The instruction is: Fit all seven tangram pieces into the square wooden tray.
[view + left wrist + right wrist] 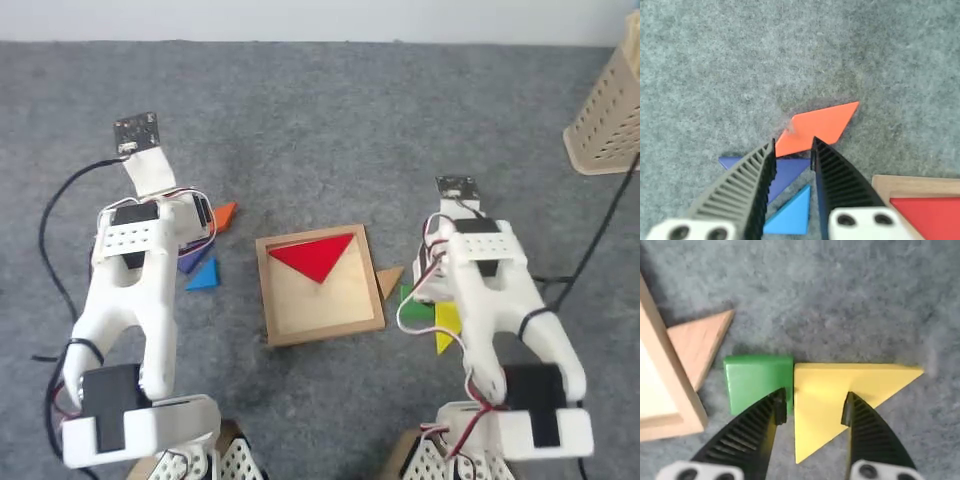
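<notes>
The square wooden tray [272, 300] lies mid-table with a red triangle [312, 258] in its far half. My left gripper [792, 152] is open, its fingertips either side of the near end of an orange parallelogram [822, 124]. Under its fingers lie a dark blue triangle [785, 170] and a light blue triangle [792, 217]. My right gripper [812, 407] is open above a yellow triangle [840, 387], one fingertip at the seam with a green square [755, 380]. A pale wooden triangle [695, 342] rests against the tray's wall [665, 385].
A perforated beige basket [605, 110] stands at the far right edge. Black cables trail from both arms over the grey carpet. The orange piece [226, 212] and blue pieces [203, 277] lie left of the tray, the green and yellow ones [447, 325] to its right.
</notes>
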Motion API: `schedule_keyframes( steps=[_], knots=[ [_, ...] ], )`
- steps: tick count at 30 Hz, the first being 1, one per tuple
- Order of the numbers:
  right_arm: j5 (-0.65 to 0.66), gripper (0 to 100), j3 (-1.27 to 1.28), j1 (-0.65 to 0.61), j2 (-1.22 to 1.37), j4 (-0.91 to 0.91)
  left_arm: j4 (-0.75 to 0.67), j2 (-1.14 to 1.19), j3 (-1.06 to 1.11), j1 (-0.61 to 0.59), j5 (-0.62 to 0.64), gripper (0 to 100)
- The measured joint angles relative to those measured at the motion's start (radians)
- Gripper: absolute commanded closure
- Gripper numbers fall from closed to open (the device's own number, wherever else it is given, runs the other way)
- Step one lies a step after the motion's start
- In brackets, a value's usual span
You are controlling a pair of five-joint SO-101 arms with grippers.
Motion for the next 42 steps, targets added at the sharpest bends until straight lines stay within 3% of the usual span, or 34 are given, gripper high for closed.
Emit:
schedule_keyframes(
  steps=[5,12,19,27,42],
  knots=[
    [0.002,81.0,-0.061,0.063,0.048,0.0,0.0,0.0,0.0,0.0,0.0,89],
    [0.14,81.0,-0.118,0.083,0.087,0.0,0.0,0.0,0.0,0.0,0.0,89],
    [0.155,80.9,-0.169,0.107,0.092,0.057,0.0,0.0,0.0,0.0,0.0,89],
    [-0.02,74.5,-0.295,0.104,0.094,0.167,0.0,0.0,0.0,0.0,0.0,89],
    [-0.141,74.5,-0.359,0.101,0.273,0.163,0.0,0.0,0.0,0.0,0.0,89]
  ],
)
